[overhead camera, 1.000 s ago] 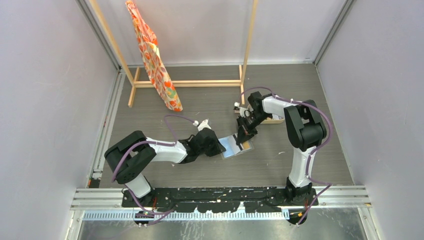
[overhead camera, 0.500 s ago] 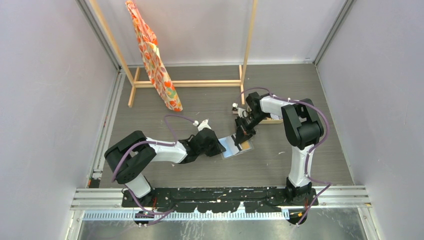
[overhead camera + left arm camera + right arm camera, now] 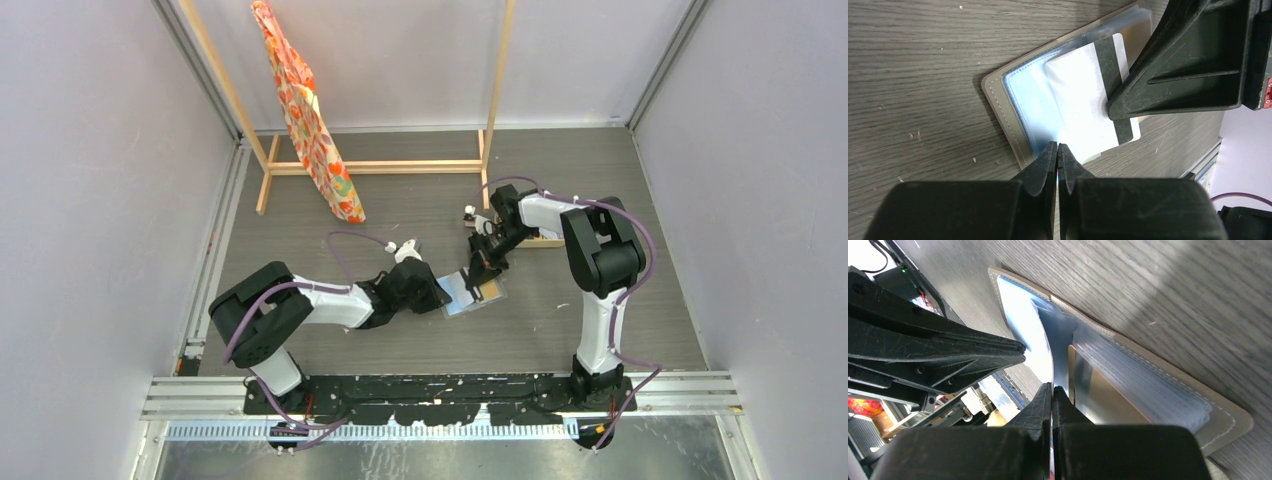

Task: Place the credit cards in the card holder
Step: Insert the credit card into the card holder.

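Observation:
The card holder (image 3: 462, 302) lies open on the table, with a grey stitched rim (image 3: 998, 100) and a pale blue inside. My right gripper (image 3: 479, 279) is shut on a credit card (image 3: 1083, 100), pale with a dark stripe, whose edge is over the holder's blue pocket. In the right wrist view that card (image 3: 1045, 350) runs edge-on up from the shut right gripper (image 3: 1052, 387). A tan-gold card (image 3: 1103, 400) sits in the clear sleeves. My left gripper (image 3: 1058, 146) is shut, its tips at the holder's near inner edge, nothing visible between them.
A wooden rack (image 3: 380, 165) stands at the back with an orange patterned cloth (image 3: 310, 120) hanging from it. A beige tray (image 3: 548, 240) lies behind the right arm. Grey walls close in on three sides.
The right gripper has shifted slightly left and further over the card holder with the card. The left arm has hardly moved.

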